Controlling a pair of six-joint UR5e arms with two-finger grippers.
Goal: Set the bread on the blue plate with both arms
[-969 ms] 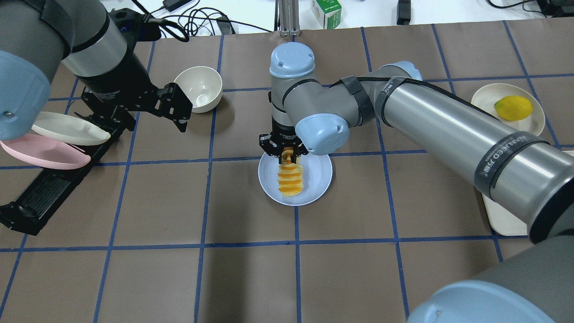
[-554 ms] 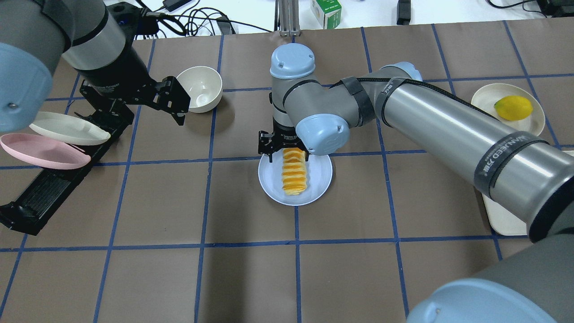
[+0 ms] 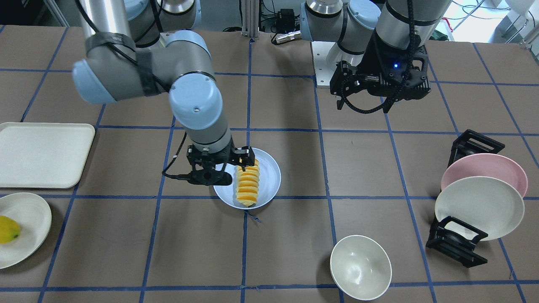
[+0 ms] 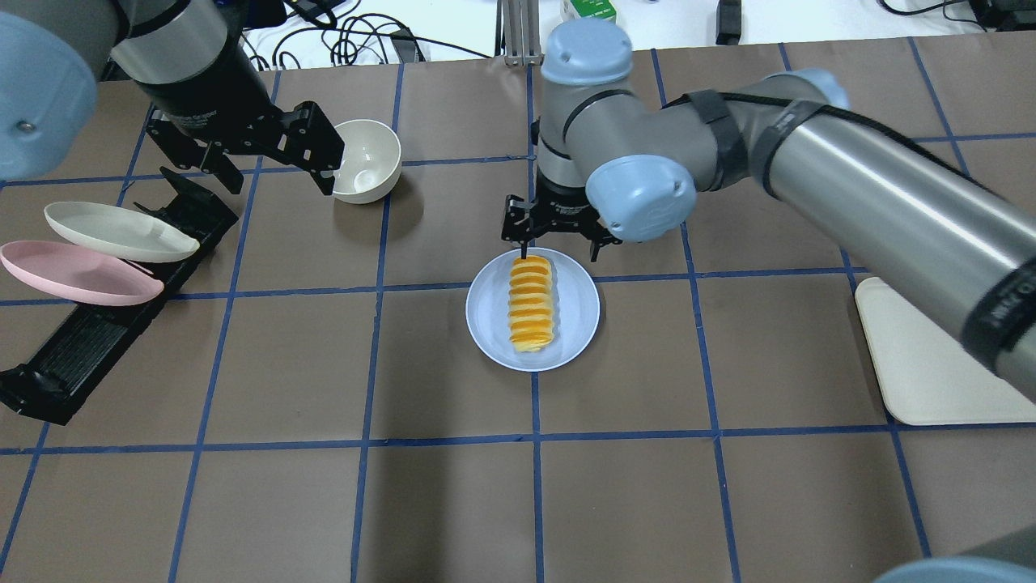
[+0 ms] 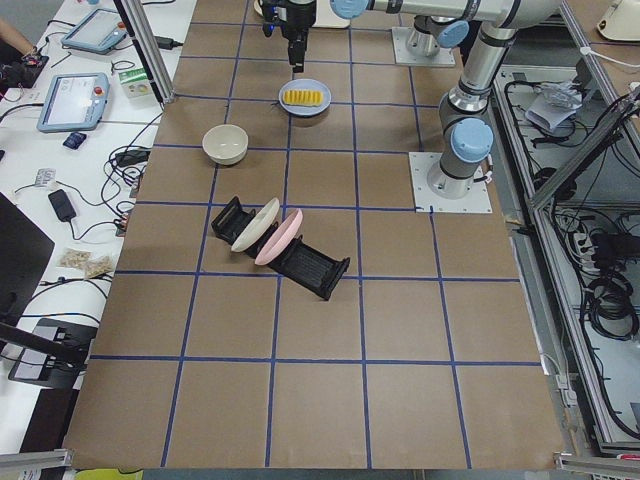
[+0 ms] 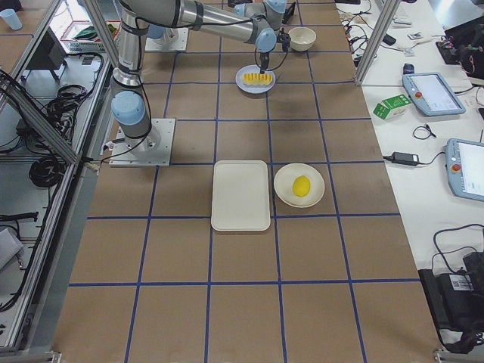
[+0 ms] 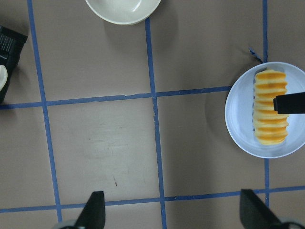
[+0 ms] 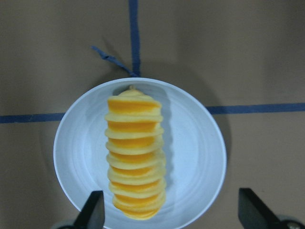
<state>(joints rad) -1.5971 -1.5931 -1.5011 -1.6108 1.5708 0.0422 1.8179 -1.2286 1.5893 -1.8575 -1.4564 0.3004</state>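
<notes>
Bread (image 4: 530, 304) lies flat on blue plate (image 4: 576, 312), ungripped. Right pincer (image 4: 558, 249) hovers over its far end, fingers apart; left pincer (image 4: 271, 180) also apart, high above worktop. Risk: low sideways retreat clips bread, rolls it onto worktop (image 4: 453, 502).

Brown table (image 4: 243, 502) with blue tape grid (image 4: 364, 444), white desk (image 5: 30, 150) with tablets (image 5: 72, 100), cables (image 4: 348, 36)

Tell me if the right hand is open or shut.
Open: the right hand is spread wide, gripping nothing; the bread lies free on the plate.
</notes>
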